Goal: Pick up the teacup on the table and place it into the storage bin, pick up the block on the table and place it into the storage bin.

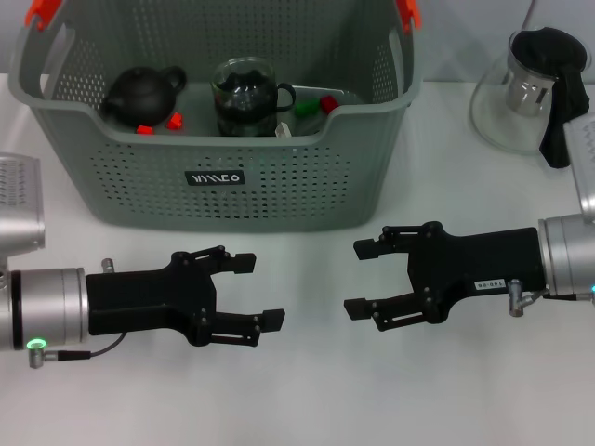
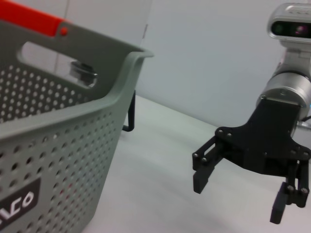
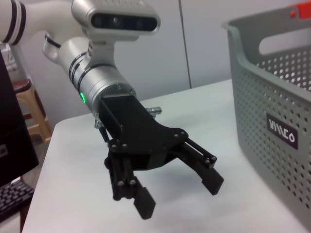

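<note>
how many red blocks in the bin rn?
3 visible in the storage bin: two red blocks beside the dark teapot, at and, one right of the glass cup at. More may be hidden.

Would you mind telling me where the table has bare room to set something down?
Bare table lies between the open left gripper and open right gripper, in front of the storage bin. The bin's inside is crowded: dark teapot, glass cup, red blocks. A glass pitcher fills the far right corner.
</note>
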Tool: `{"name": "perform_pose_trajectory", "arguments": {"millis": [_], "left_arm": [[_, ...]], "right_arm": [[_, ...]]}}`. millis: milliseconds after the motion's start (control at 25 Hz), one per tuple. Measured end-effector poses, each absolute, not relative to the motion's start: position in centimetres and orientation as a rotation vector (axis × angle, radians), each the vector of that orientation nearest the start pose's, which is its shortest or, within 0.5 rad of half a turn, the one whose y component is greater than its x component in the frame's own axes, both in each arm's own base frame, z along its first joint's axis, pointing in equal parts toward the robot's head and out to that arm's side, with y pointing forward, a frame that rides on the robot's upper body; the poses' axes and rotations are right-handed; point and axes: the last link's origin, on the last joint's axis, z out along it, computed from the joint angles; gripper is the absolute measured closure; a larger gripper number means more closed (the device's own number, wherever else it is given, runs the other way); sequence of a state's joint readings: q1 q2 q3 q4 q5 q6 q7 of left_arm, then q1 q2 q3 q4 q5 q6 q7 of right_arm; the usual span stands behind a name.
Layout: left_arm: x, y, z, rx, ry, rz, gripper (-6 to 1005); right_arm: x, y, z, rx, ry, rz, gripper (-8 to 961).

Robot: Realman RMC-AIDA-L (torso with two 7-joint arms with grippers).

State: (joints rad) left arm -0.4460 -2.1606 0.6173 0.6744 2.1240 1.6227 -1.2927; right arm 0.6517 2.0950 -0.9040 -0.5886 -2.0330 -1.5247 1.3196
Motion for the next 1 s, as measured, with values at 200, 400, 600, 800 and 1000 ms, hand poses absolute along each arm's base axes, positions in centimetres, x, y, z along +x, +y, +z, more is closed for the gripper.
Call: {"name": "perform_pose_trajectory", "arguments": {"millis": [200, 400, 600, 800, 1000], "left_arm": [[-27.6, 29.0, -2.9, -2.792, -0.612, -0.688, 37], [-27.5, 29.2, -2.8, -2.799, -0.597, -0.676, 37], [-27.4, 29.6, -2.9, -2.818, -0.577, -0.642, 37], [-27.4, 29.9, -2.8, -2.822, -0.567, -0.62, 37], [-27.5, 30.0, -2.6, -2.814, -0.568, -0.612, 37]], "right_arm": [[22.6, 33.3, -4.6, -2.993, 0.387, 0.564, 76], [23.0, 33.4, -4.5, -2.977, 0.395, 0.542, 75], [23.2, 33.7, -4.7, -2.958, 0.395, 0.519, 75], [23.3, 34.0, -4.9, -2.94, 0.387, 0.498, 75], [23.5, 34.3, -5.4, -2.927, 0.393, 0.469, 75]]}}
